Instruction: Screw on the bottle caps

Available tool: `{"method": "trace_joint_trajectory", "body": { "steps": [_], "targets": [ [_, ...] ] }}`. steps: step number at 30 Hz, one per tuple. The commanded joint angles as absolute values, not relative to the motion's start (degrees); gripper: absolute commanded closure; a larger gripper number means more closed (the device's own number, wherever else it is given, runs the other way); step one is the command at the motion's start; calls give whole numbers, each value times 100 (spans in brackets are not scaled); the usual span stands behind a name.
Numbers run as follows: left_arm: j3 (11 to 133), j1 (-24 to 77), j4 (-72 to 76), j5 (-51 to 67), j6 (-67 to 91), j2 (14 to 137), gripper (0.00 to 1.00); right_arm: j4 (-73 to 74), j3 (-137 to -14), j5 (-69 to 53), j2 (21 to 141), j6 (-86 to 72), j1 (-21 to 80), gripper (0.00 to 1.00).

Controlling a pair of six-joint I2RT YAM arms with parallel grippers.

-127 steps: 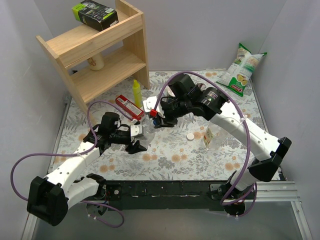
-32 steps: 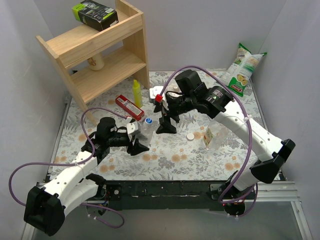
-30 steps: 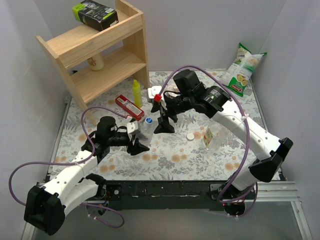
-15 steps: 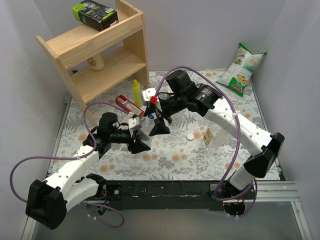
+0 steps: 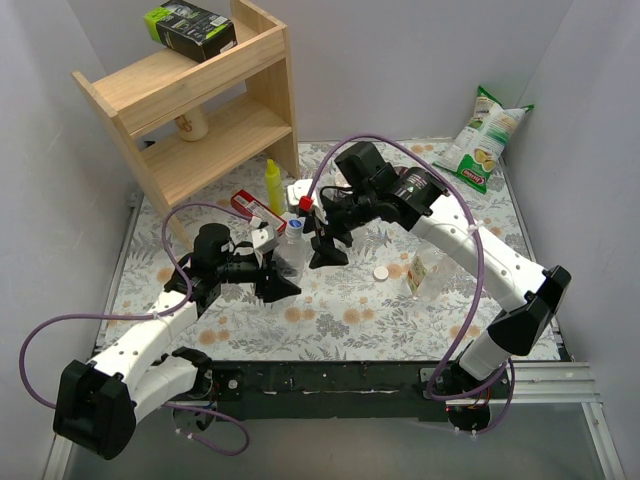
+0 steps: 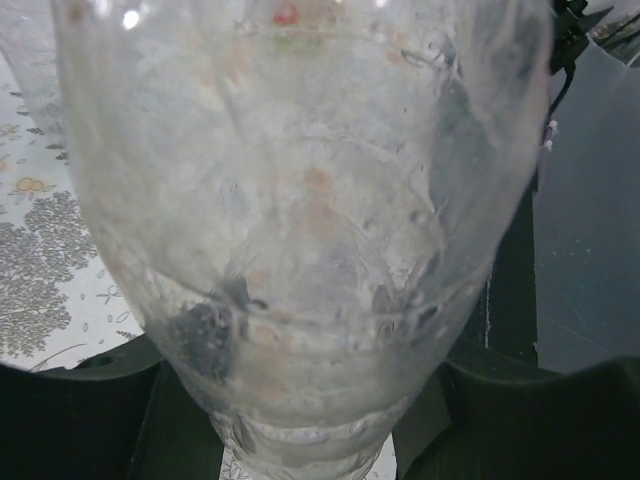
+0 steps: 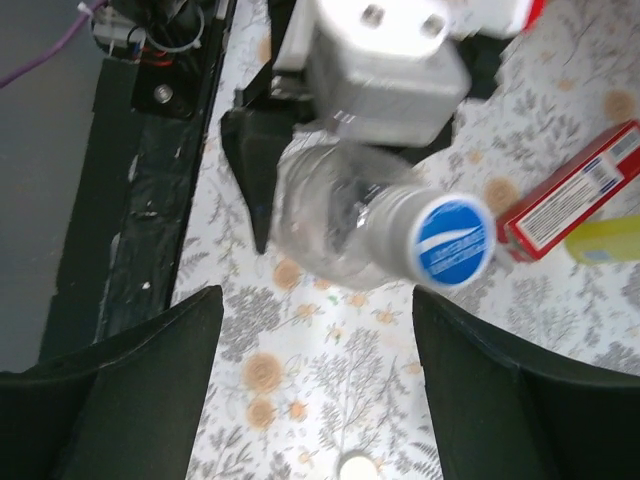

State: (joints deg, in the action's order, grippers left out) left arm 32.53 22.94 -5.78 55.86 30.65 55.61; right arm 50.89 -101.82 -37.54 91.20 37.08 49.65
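A clear bottle (image 5: 288,252) is tilted above the floral mat with my left gripper (image 5: 277,268) shut on its body. It fills the left wrist view as the bottle (image 6: 300,200), pressed between that gripper's (image 6: 300,425) dark fingers (image 6: 80,420). A blue cap (image 7: 452,240) sits on its neck; how tight, I cannot tell. My right gripper (image 7: 320,400) hangs open just short of the cap (image 5: 295,228), nothing between its fingers (image 7: 130,390). A loose white cap (image 5: 381,272) lies on the mat beside a second bottle (image 5: 417,275) with an orange-yellow label.
A red box (image 5: 258,213) and a yellow squeeze bottle (image 5: 272,187) lie just behind the held bottle. A wooden shelf (image 5: 200,110) with a green box (image 5: 190,28) stands at the back left. A chips bag (image 5: 485,140) leans at the back right.
The right arm is still close to the held bottle and its jaws have opened wide. The left gripper has raised the bottle slightly toward it.
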Motion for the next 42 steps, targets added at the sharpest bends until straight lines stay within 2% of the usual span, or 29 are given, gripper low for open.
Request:
{"method": "trace_joint_trajectory", "body": {
  "steps": [1, 5, 8, 10, 14, 21, 26, 31, 42],
  "targets": [
    [3304, 2180, -342, 5545, 3095, 5414, 100, 6133, -10608, -3560, 8851, 3726, 4984, 19],
    [3339, 2188, -816, 5800, 2401, 5396, 100, 5400, -10713, -3480, 8815, 3166, 4676, 17],
    [3497, 2215, -1308, 5801, 1742, 5475, 100, 4924, -11056, -3427, 9087, 2927, 4658, 10],
    [3620, 2215, -1625, 5810, 1486, 5554, 100, 4747, -11127, -3857, 9246, 2953, 4667, 6],
    [3832, 2215, -1819, 5810, 1397, 5704, 100, 4465, -11057, -4385, 9413, 2979, 4781, 5],
    [3885, 2215, -1688, 5713, 1652, 5678, 100, 4850, -10854, -4711, 9475, 3322, 4913, 6],
    [3806, 2215, -1180, 5634, 2572, 5722, 100, 4939, -10697, -4615, 9308, 3410, 4913, 7],
    [3718, 2127, -686, 5651, 3216, 5827, 100, 5001, -10486, -4412, 9062, 3393, 4913, 9],
    [3665, 1802, -650, 5659, 3130, 5783, 100, 5652, -10151, -3332, 8324, 3350, 4852, 13]
  ]
}}
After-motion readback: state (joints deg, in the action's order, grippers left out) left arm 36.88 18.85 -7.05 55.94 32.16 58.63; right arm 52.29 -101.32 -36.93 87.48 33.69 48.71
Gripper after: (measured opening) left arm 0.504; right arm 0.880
